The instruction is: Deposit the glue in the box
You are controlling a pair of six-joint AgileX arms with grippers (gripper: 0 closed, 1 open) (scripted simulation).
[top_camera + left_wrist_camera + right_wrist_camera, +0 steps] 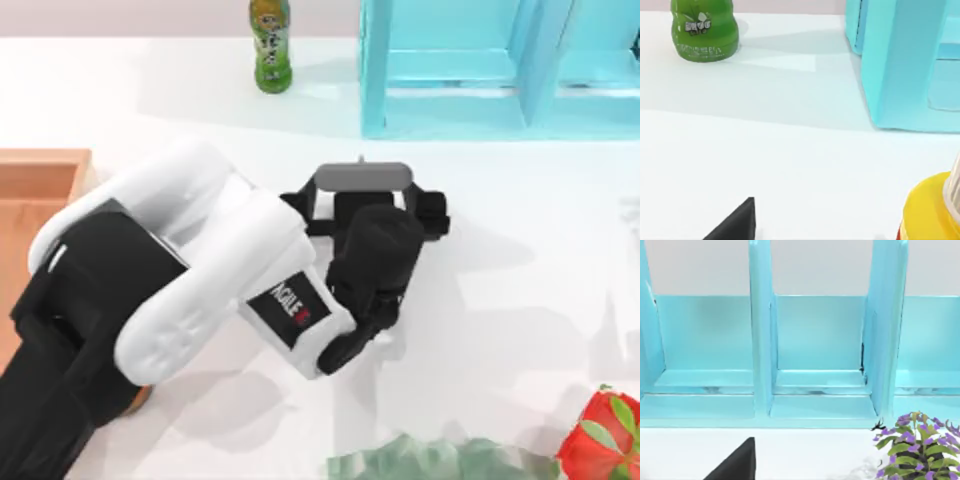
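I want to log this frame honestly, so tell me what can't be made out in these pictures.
- Glue: left wrist view, cut off by the frame's edge; from above the left arm covers it.
- Left gripper: top view, the arm's own wrist hides part of it, not its fingers.
- Box: top view, partly under the left arm and cut by the edge.
- Green drink bottle: left wrist view, top cropped.
- Right gripper: right wrist view, just a dark finger.

My left arm [200,270] stretches over the table's middle, the shallow peach wooden box [40,175] at the left edge behind it; the green drink bottle [270,45] stands at the far side, left of the cyan shelf unit [450,80]; the yellow-orange glue bottle [930,210] stands near that unit
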